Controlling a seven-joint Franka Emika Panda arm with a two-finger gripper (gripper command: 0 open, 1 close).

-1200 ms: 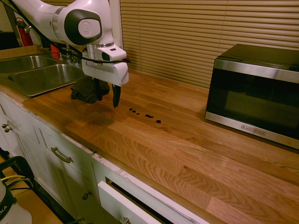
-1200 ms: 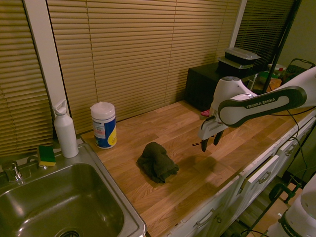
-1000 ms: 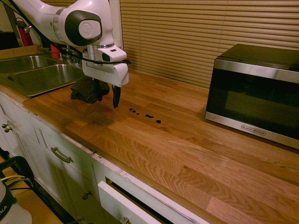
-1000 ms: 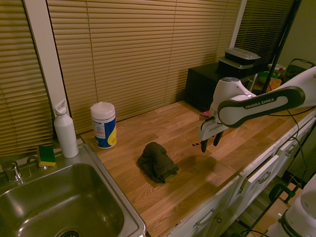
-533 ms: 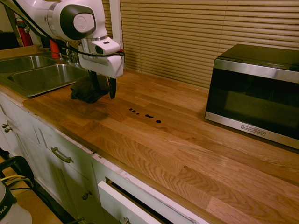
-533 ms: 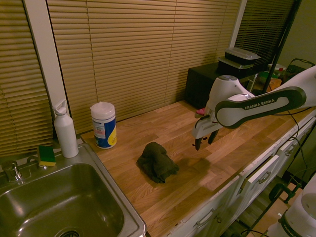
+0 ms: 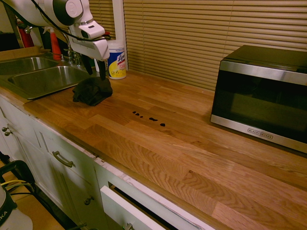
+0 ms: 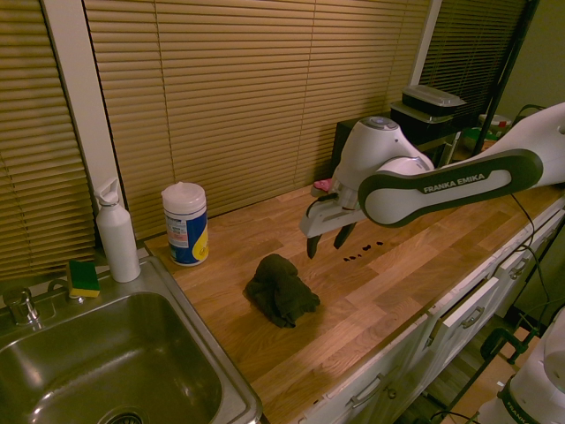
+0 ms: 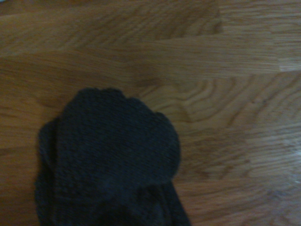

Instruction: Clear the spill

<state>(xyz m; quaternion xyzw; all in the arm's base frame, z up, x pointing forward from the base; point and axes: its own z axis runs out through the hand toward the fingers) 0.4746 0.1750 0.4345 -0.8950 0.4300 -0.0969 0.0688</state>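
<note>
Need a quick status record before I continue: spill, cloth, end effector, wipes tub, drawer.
spill: row of small dark blobs, unwiped, on the wooden countertop
cloth: dark, bunched up, on the countertop between spill and sink
end effector: open and empty, raised above the countertop near the cloth
wipes tub: Lysol, upright, lid closed, near the blinds
drawer: one partly pulled out
</note>
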